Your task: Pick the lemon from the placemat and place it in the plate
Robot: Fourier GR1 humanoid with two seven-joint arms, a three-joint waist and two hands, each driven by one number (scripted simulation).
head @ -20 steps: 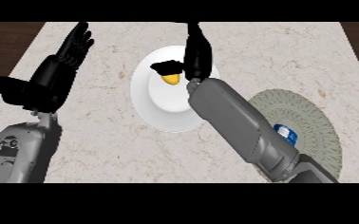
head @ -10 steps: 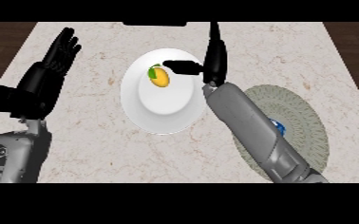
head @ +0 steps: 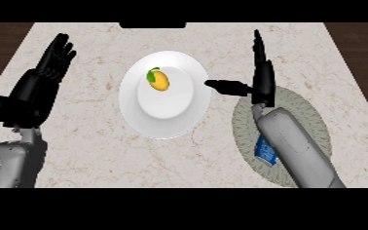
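Left hand (head: pixel 43 85): black, fingers straight and raised, resting at the marbled beige table (head: pixel 93 146) edge, idle. Small yellow lemon with green leaf (head: pixel 159 79): lies free in the round white plate (head: pixel 167 126), upper left, placement apparently done. Right hand (head: pixel 253 80): fingers straight, empty, over the round grey-green woven placemat (head: pixel 313 122) edge.

I see even, bright, diffuse light; the surface (head: pixel 93 146) is shadowless, and the plate (head: pixel 137 112) at centre shows no glare.
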